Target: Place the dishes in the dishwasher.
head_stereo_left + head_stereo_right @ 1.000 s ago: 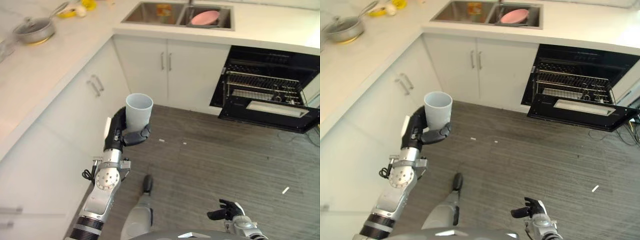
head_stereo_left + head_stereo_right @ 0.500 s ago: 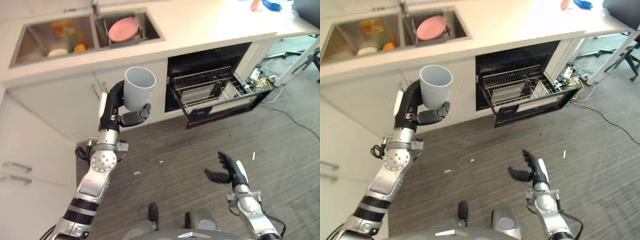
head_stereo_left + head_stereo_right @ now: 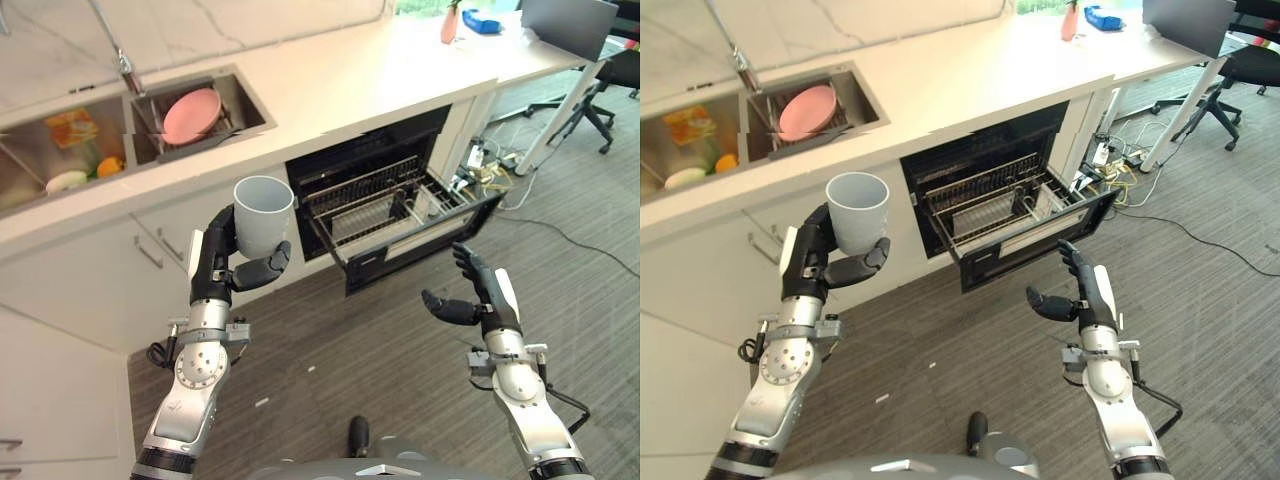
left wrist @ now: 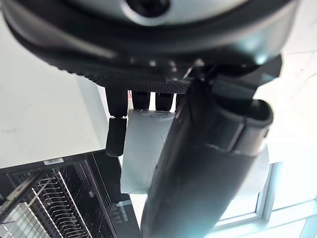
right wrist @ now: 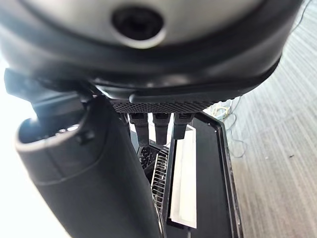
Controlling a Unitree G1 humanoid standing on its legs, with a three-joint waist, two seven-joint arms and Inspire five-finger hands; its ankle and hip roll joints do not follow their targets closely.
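A pale grey cup (image 3: 262, 214) stands upright in my left hand (image 3: 213, 267), whose fingers and thumb curl round it; the cup (image 4: 143, 153) shows past those fingers in the left wrist view. The dishwasher (image 3: 385, 200) under the counter is open, its wire rack (image 3: 372, 201) pulled out behind the upright door (image 3: 425, 230). The cup is held to the left of the rack, at about counter height. My right hand (image 3: 478, 295) hangs open in front of the door with nothing in it. A pink plate (image 3: 191, 102) leans in the sink (image 3: 250, 110).
The white counter (image 3: 350, 75) runs above the dishwasher. The left sink basin holds a few small items (image 3: 70, 150). White cupboards (image 3: 90, 300) stand at the left. A desk and an office chair (image 3: 610, 70) are at the far right, with cables (image 3: 490, 170) on the floor beside the dishwasher.
The camera has swung right and the dishwasher now sits in the middle. My right hand has risen towards the door. The cup stays in my left hand.
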